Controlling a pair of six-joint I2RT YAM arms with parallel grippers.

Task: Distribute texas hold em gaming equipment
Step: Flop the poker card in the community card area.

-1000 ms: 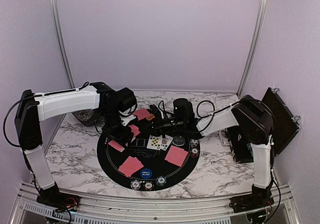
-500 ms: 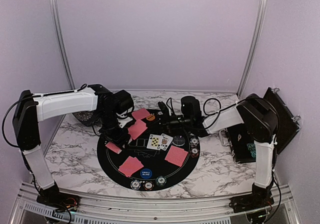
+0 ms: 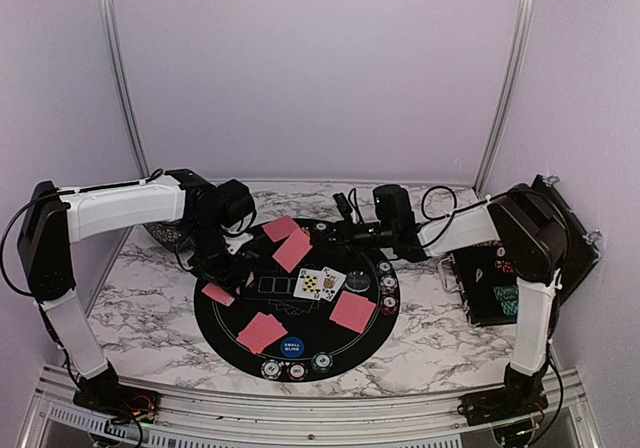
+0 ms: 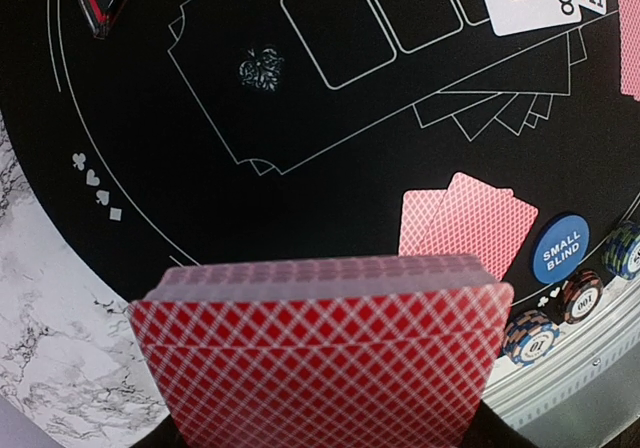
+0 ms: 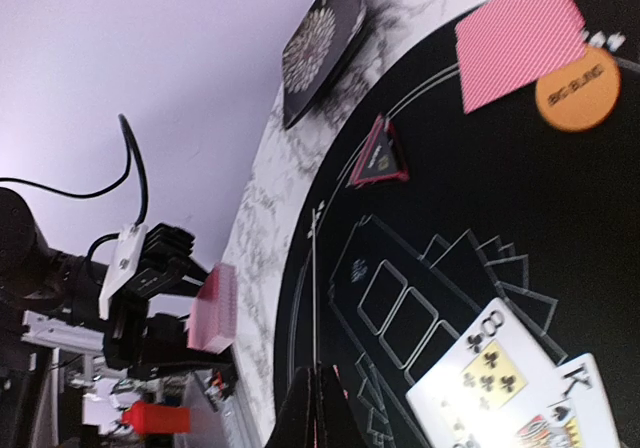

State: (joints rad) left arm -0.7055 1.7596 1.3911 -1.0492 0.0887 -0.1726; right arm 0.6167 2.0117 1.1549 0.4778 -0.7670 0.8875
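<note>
L end effector (image 3: 218, 280) clamps deck (image 4: 320, 358) at mat (image 4: 200, 168) edge. R end effector (image 5: 318, 408) shut on one card (image 3: 292, 250); thin grip, may twist or drop off-spot.

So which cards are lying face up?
The eight of clubs and the king beside it on the black mat. All other cards show red backs.

Face-up cards (image 3: 319, 283) lie centred on the mat (image 3: 225, 313), chips (image 3: 297, 370) along its near edge, the case (image 3: 490, 290) to its right.
</note>
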